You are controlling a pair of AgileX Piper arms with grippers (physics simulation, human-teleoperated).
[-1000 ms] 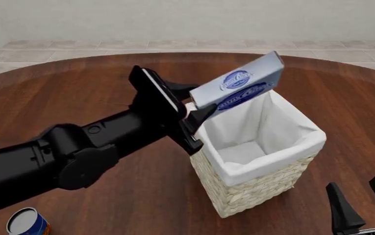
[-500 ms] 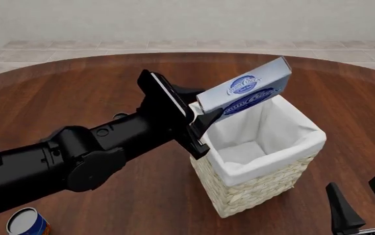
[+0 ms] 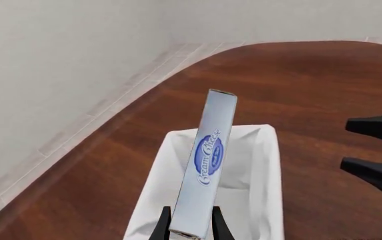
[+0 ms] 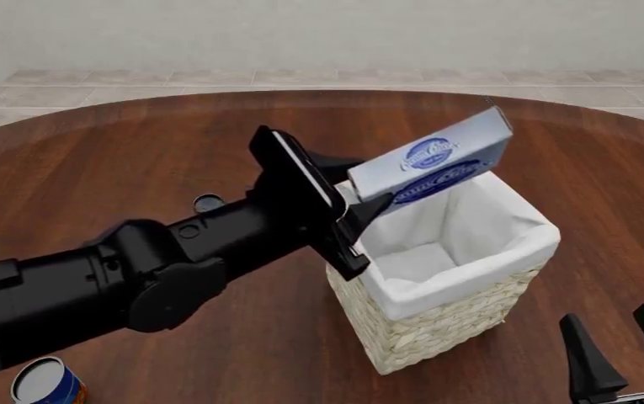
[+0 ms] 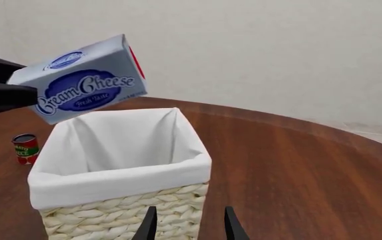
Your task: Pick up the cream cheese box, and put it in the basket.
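Nearest, the right gripper (image 4: 623,358) idles with fingers spread and empty at the table's near right edge. Beyond it stands the tall pale woven wicker basket (image 4: 445,316) with white cloth lining. The left gripper (image 4: 358,195) is clenched on one end of the flat pale blue-white cream cheese box (image 4: 434,164), held above the basket's far-left rim. Its long axis tilts up and right, so release likely needs it carried further over the opening.

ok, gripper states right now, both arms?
Left gripper: shut on the cream cheese box, above the basket.
Right gripper: open, holding nothing.
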